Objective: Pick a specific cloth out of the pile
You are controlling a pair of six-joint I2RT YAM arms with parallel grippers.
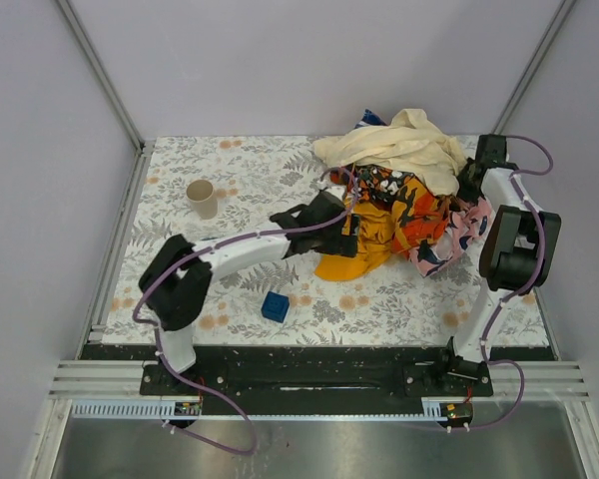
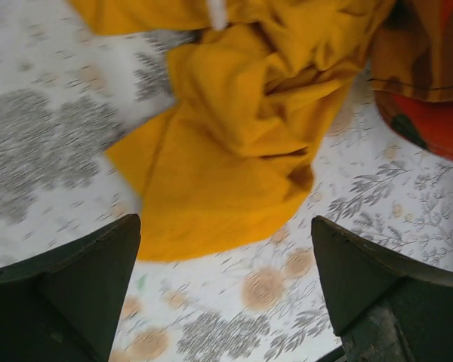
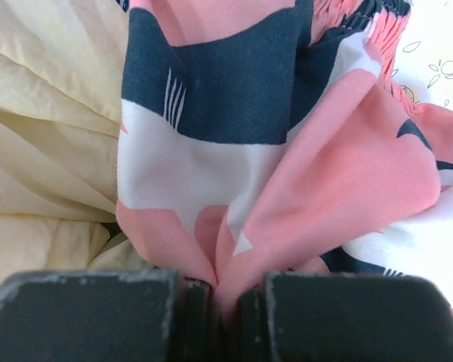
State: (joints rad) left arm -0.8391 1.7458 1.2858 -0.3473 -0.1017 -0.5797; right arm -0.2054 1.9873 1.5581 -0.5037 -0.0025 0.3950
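The mustard yellow-orange cloth [image 1: 367, 249] lies at the near left edge of the pile [image 1: 409, 170], partly spread on the table. In the left wrist view the cloth [image 2: 234, 143] lies crumpled just ahead of my fingers. My left gripper [image 1: 347, 236] is open and empty, low over the table at the cloth's edge; its fingers [image 2: 83, 286] stand wide apart. My right gripper [image 1: 469, 185] is at the pile's right side. It [image 3: 223, 298] is shut on a pink, navy and white cloth [image 3: 287, 151].
A cream cloth [image 1: 399, 145] tops the pile and shows in the right wrist view [image 3: 38, 151]. An orange-black-white patterned cloth [image 1: 419, 210] lies beside the mustard one. A paper cup [image 1: 202, 198] stands at the left. A blue cube [image 1: 275, 305] sits near the front.
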